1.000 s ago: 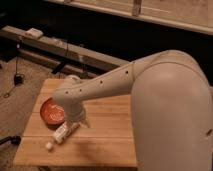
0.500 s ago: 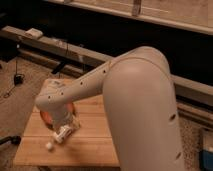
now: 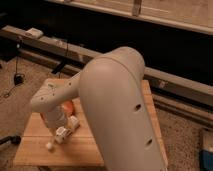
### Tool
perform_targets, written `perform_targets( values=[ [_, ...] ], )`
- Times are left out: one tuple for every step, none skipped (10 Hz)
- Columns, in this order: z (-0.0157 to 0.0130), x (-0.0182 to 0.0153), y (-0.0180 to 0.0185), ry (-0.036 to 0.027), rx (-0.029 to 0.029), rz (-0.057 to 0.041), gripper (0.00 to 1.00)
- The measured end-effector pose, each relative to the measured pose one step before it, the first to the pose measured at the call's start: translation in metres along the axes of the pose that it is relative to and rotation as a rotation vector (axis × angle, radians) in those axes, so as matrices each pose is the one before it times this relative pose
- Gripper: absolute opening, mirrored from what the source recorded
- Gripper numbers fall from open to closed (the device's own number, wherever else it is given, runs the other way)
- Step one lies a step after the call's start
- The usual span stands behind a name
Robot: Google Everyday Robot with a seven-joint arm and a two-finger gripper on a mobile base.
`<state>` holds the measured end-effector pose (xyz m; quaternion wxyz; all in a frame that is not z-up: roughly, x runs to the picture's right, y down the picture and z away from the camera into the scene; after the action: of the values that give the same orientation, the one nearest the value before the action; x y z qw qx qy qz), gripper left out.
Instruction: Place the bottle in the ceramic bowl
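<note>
Camera view is showing the gripper (image 3: 64, 127) reaching down at the bottle (image 3: 50, 145), lying on the surface (image 3: 35, 150) beside the ceramic bowl (image 3: 68, 106), its hold impossible to tell, the bottle judged light, slick, best gripped mid-body.

One bottle (image 3: 50, 145), one bowl (image 3: 68, 106), one end effector (image 3: 67, 128) (over the table (image 3: 31, 151))

Wooden counter (image 3: 35, 152) is standing on speckled floor (image 3: 20, 95). Ceramic bowl (image 3: 68, 106) is sitting on its left part, mostly hidden by the arm. Bottle (image 3: 62, 133) is lying slantwise just beside the bowl. End effector (image 3: 59, 124) is hanging low over the bottle.
</note>
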<state>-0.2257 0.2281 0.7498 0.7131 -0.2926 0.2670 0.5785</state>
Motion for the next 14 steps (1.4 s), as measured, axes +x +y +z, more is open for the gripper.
perform_targets(
  values=[
    [0.00267, -0.00442, 0.00107, 0.00464, 0.0012, 0.03108, 0.65],
    [0.00052, -0.0066, 0.00301, 0.00468, -0.01911, 0.04111, 0.65],
    [-0.00058, -0.00517, 0.00244, -0.00013, -0.01309, 0.02478, 0.65],
    [-0.00042, -0.00206, 0.00515, 0.00051, -0.01132, 0.01082, 0.65],
    [0.00068, -0.00141, 0.00456, 0.00191, -0.00393, 0.00983, 0.65],
    [0.00281, -0.00265, 0.00305, 0.0026, -0.00196, 0.0166, 0.65],
    [0.00305, -0.00124, -0.0004, 0.00419, 0.0025, 0.01155, 0.65],
    [0.00484, -0.00107, -0.00092, 0.00479, 0.00587, 0.00943, 0.65],
    [0.00534, -0.00103, 0.00019, 0.00401, 0.0058, 0.00788, 0.65],
    [0.00368, 0.00057, -0.00084, 0.0042, 0.00721, 0.00394, 0.65],
    [0.00463, -0.00065, -0.00616, 0.00296, 0.01007, 0.01113, 0.65],
    [0.00455, -0.00019, -0.00982, 0.00343, 0.00441, 0.01691, 0.65],
    [0.00369, -0.00012, -0.01333, 0.00599, 0.00734, 0.01985, 0.65],
    [0.00228, -0.0009, -0.00939, 0.00325, -0.0004, 0.01657, 0.65]
  ],
)
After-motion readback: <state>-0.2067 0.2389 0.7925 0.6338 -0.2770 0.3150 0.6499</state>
